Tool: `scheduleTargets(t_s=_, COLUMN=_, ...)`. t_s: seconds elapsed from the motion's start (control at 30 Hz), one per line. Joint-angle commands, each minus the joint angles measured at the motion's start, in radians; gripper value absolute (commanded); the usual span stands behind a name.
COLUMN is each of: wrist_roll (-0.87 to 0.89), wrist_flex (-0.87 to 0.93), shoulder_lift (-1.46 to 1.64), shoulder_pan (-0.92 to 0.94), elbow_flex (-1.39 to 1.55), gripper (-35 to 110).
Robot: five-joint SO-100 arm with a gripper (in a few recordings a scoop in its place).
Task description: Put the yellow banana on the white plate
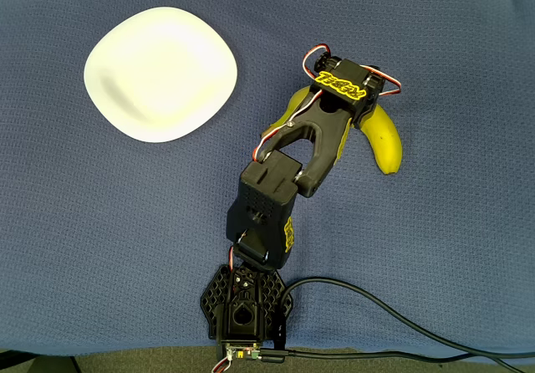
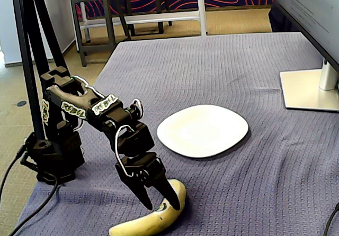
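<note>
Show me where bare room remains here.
The white plate is bare, as is the blue cloth around it and below it in the overhead view. Crowded: the gripper, jaws straddling the yellow banana.

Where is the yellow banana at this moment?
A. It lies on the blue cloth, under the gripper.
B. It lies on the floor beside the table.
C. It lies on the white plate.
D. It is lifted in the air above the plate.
A: the yellow banana lies on the blue cloth with the gripper down over it, apart from the white plate, which has nothing on it.
</note>
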Motion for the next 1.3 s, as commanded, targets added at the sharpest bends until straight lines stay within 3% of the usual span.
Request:
scheduleTargets(t_s=0.0, wrist_roll=0.029, wrist_flex=0.023, shoulder_lift=-0.005, shoulder_pan=0.005, elbow_flex=-0.017, gripper=27)
scheduleTargets(t_s=0.63, wrist_roll=0.063, wrist_flex=-0.014, shoulder_lift=-0.161, shoulder_pan=0.038, elbow_flex=-0.138, gripper=25)
scheduleTargets(t_s=1.27, wrist_roll=0.112, wrist_flex=-0.015, shoulder_lift=-0.169, shoulder_pan=0.018, elbow_flex=-0.193, gripper=0)
